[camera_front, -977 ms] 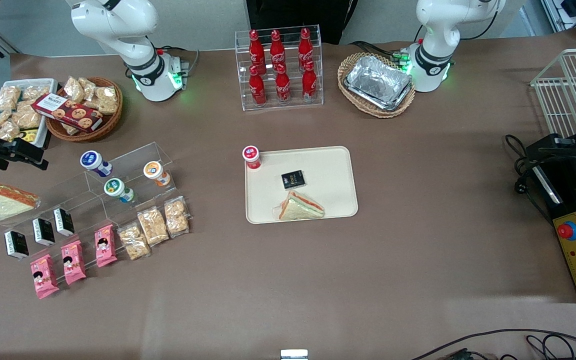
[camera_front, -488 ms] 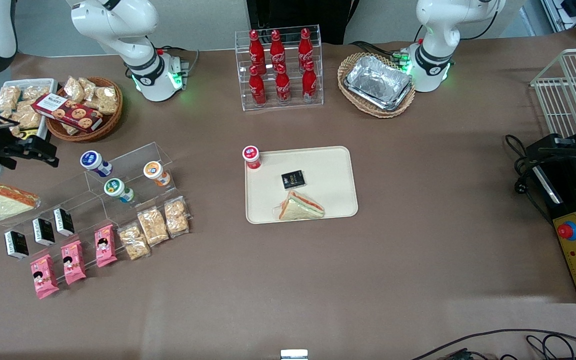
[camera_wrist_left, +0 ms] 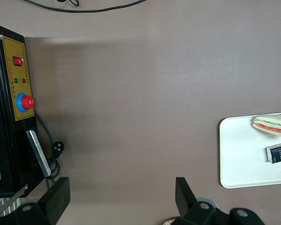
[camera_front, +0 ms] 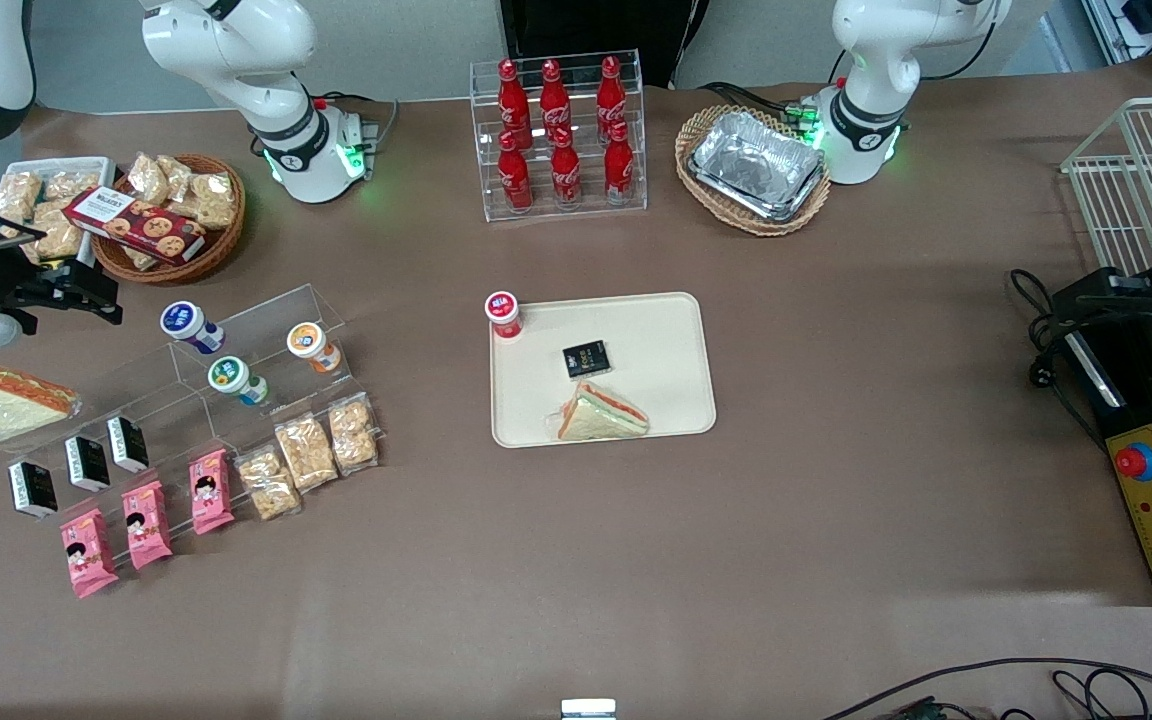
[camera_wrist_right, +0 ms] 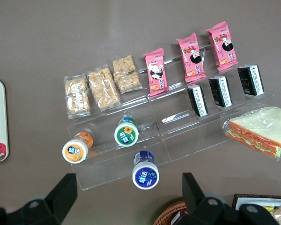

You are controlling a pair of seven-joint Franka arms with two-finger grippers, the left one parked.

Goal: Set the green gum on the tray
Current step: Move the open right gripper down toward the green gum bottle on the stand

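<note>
The green gum (camera_front: 229, 375) has a green-rimmed white lid and lies on the clear acrylic step shelf (camera_front: 236, 350), between a blue-lidded bottle (camera_front: 181, 320) and an orange-lidded bottle (camera_front: 306, 340). It also shows in the right wrist view (camera_wrist_right: 126, 132). The beige tray (camera_front: 666, 330) lies mid-table and holds a sandwich (camera_front: 601, 412) and a small black pack (camera_front: 586, 359). My gripper (camera_front: 86, 297) hovers open and empty at the working arm's end of the table, farther from the front camera than the gum. In the wrist view the gripper (camera_wrist_right: 129, 197) sits closest to the blue-lidded bottle (camera_wrist_right: 145, 174).
A red-lidded bottle (camera_front: 502, 308) stands at the tray's corner. Pink snack packs (camera_front: 146, 520), cracker packs (camera_front: 306, 452) and black boxes (camera_front: 86, 462) lie on the shelf, nearer the camera than the gum. A wrapped sandwich (camera_front: 11, 400) and a wicker basket (camera_front: 171, 215) flank my gripper. A cola rack (camera_front: 558, 135) stands at the back.
My gripper has moved a little toward the gum shelf and slightly farther from the front camera. Nothing on the table has moved.
</note>
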